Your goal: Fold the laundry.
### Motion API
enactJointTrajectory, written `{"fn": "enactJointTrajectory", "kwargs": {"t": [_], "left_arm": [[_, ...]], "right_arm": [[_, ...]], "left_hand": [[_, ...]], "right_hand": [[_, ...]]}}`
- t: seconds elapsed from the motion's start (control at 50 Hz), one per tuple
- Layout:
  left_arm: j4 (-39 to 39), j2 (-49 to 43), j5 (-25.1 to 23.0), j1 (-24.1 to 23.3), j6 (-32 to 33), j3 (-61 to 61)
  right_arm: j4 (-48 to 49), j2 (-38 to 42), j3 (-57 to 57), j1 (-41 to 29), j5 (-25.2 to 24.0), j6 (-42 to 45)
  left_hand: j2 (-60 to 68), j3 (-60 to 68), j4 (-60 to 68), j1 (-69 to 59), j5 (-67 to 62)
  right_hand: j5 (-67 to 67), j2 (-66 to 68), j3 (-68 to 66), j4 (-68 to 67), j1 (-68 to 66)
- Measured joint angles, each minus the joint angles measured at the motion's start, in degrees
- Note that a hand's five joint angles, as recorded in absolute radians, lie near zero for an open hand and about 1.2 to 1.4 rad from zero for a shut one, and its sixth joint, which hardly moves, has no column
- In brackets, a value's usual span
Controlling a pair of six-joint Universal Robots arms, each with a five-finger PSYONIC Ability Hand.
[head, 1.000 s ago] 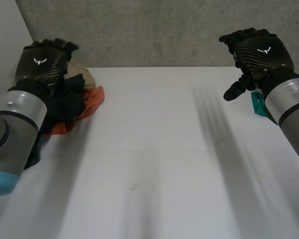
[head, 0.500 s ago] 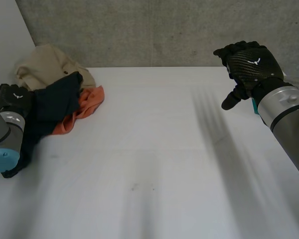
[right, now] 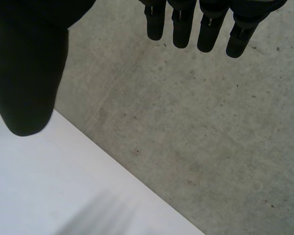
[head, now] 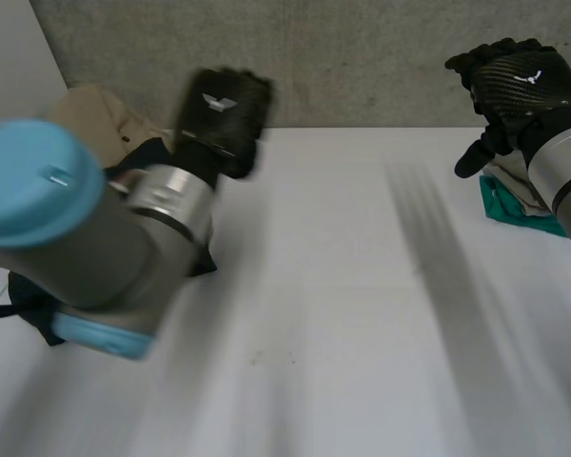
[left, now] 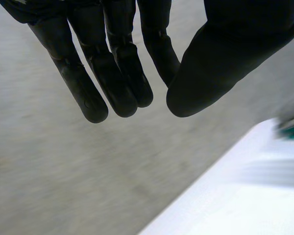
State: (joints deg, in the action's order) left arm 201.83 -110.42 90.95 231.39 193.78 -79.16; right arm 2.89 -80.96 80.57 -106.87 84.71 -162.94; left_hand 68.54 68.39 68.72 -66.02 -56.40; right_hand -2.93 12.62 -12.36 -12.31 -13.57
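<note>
Laundry [head: 95,109] lies heaped and unfolded on the tabletop [head: 343,286]. The left hand [head: 224,105] sweeps quickly just beside the heap, fingers closing and empty, probably to pick a garment. Well apart from the heap, the right hand [head: 519,86] hangs wide above a teal cloth [head: 504,205].

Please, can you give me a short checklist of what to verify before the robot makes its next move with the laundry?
1. Left hand empty, fingers closing: ok.
2. Right hand empty, fingers relaxed: ok.
3. Top garment of the laundry pile identified: cannot tell, the left arm hides part of the pile.
4. One garment spread flat on the table: not ok, none is there yet.
5. Teal cloth out of the table's middle, beside the right arm: ok.
</note>
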Motion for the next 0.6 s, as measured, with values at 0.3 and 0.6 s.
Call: {"fn": "enactJointTrajectory", "kwargs": {"t": [0.3, 0.6], "left_arm": [[-1.67, -10.29, 0.90, -7.57, -0.44, 5.55], [-10.97, -1.85, 1.88, 14.91, 21.78, -7.16]], "right_arm": [[-3.56, 2.52, -1.15, 0.46, -0.38, 1.26], [-6.33, 4.62, -0.71, -0.40, -1.41, 4.31]], "left_hand": [[-46.05, -45.53, -46.63, 43.47, 44.54], [-51.19, -50.52, -51.28, 47.62, 49.41]], "right_hand": [[0.00, 0.00, 0.00, 0.00, 0.00], [0.00, 0.00, 0.00, 0.00, 0.00]]}}
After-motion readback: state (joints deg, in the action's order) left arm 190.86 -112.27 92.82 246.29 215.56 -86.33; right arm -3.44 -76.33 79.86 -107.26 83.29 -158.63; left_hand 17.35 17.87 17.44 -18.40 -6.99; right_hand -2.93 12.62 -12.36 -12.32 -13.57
